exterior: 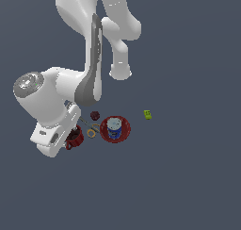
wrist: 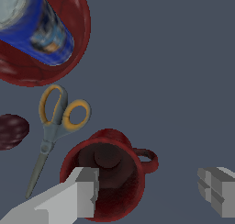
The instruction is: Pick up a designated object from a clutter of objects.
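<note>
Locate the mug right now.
In the exterior view the mug sits at the clutter's left end, partly hidden by the gripper, with the scissors just to its right. The wrist view shows it upright beneath the open fingers.

A simulated test scene, not a real room: a flat, featureless slate-grey ground [exterior: 188, 177] fills both views without walls or furniture. The glossy white jointed robot arm [exterior: 52, 102] and a few small household items look like computer renders

dark-red mug [wrist: 108, 175], upright, beside scissors [wrist: 55, 126]
</note>
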`<state>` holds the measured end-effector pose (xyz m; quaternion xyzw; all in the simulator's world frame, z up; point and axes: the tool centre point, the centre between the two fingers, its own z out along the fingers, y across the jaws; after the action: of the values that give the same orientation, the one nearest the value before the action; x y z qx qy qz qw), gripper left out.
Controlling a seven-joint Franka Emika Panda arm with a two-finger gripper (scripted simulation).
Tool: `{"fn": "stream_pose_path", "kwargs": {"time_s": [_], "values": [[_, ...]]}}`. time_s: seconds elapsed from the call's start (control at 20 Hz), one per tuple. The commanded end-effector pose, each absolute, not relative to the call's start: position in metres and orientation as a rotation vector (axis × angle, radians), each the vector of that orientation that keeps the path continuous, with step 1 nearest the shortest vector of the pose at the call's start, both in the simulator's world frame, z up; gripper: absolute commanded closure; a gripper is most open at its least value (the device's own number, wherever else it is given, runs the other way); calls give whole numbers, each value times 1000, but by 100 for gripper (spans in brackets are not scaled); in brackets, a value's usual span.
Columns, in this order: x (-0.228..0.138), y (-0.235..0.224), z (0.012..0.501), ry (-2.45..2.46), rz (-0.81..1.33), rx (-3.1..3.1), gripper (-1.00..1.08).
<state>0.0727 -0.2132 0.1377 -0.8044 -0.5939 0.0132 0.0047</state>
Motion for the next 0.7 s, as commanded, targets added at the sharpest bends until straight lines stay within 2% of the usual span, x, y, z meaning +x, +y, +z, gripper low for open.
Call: {"fn": "stream_pose_path", "kwargs": {"time_s": [0.0,0.65], "values": [[72,-220,129,-1919,45,-2472,-60],[70,-240,104,-2069,55,-2334,-60]]}}
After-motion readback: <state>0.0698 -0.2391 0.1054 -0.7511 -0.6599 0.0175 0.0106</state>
